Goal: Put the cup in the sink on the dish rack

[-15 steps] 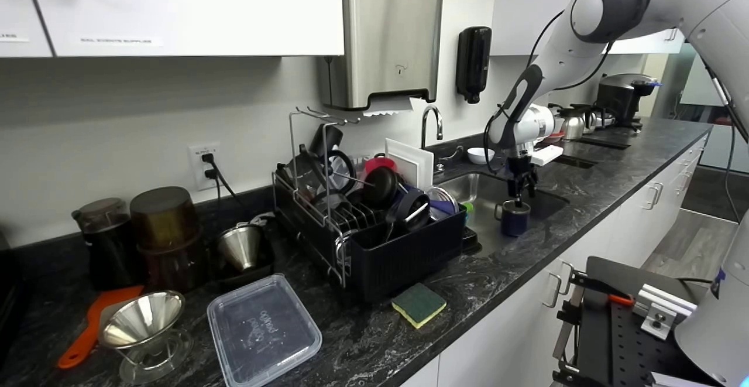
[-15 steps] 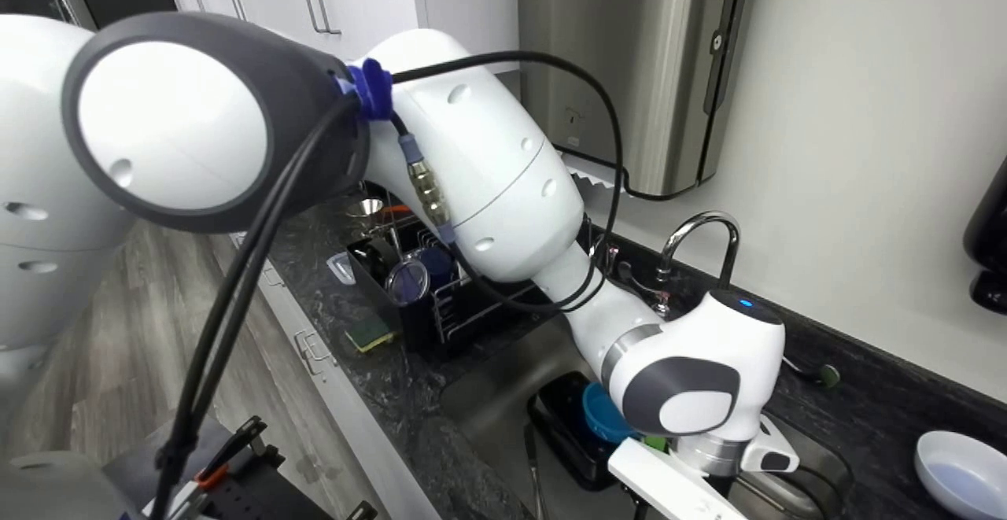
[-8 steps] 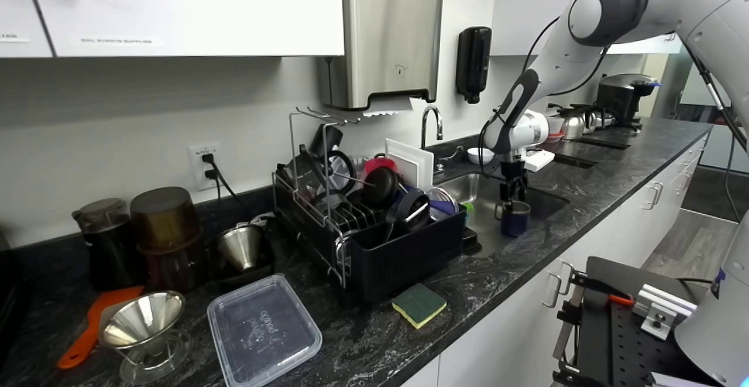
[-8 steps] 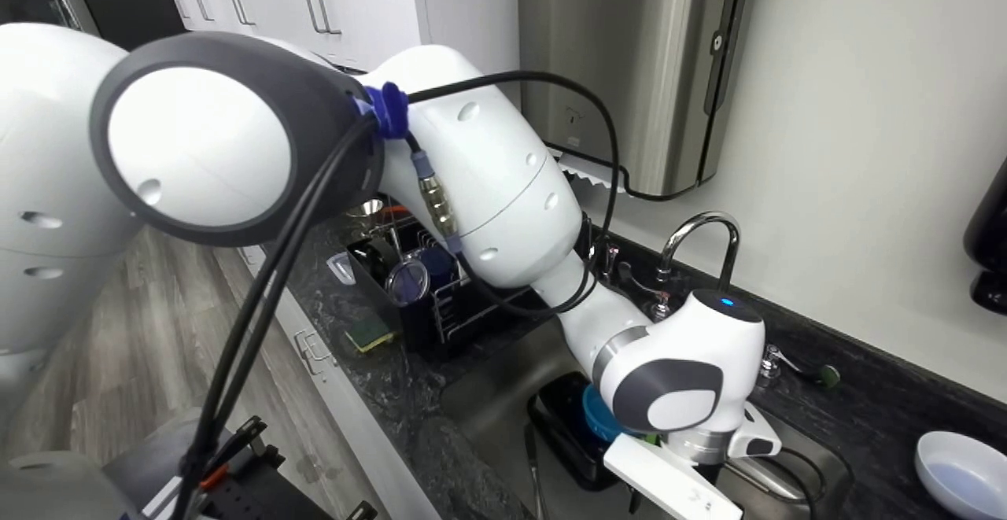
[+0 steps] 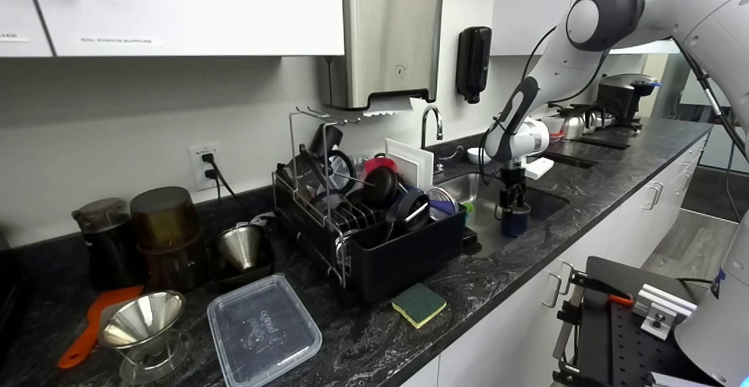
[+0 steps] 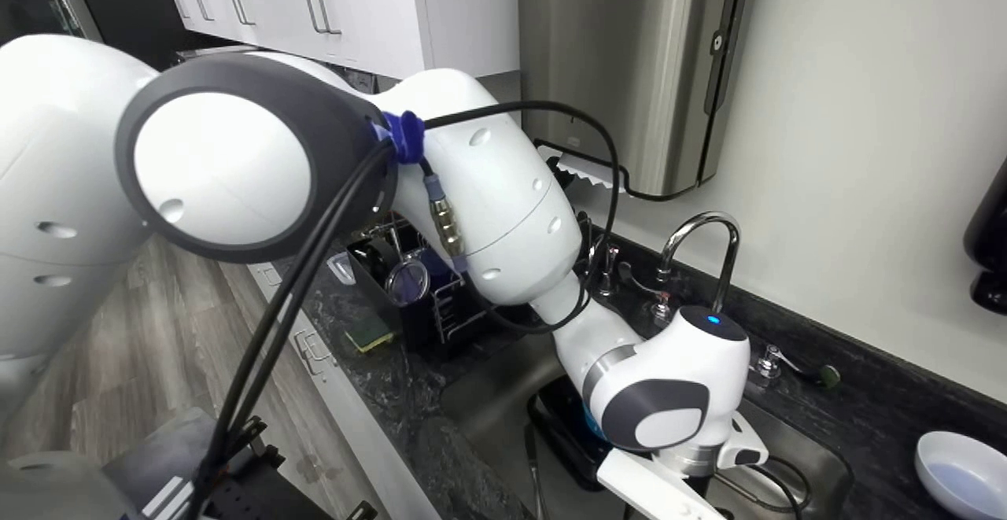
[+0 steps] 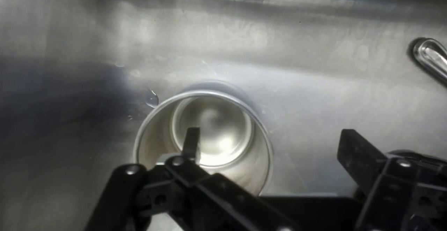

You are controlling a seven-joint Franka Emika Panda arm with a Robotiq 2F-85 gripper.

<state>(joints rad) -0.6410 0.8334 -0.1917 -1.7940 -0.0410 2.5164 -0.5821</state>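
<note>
The cup is a dark blue mug [image 5: 515, 222] with a metal rim, upright in the metal sink [image 5: 462, 187]. Its silver inside [image 7: 216, 126] shows in the wrist view. My gripper [image 7: 270, 133] is open and empty, just above the mug. One finger [image 7: 191, 142] stands over the mug's opening. The other finger [image 7: 359, 157] is outside the rim, to the right. In an exterior view the gripper [image 5: 513, 198] is at the mug's rim; touching cannot be told. In an exterior view the arm and frame edge hide the mug. The black dish rack [image 5: 404, 258] stands beside the sink.
The rack is full of dishes, with white boards [image 5: 409, 164] at its sink side. A faucet [image 6: 728, 248] stands behind the sink. A black tray [image 6: 558, 425] and a utensil [image 6: 535, 461] lie in the sink. A sponge [image 5: 419, 305] lies before the rack.
My gripper has come down and a little toward the rack, so its fingers are now at the mug's rim. The mug has not moved.
</note>
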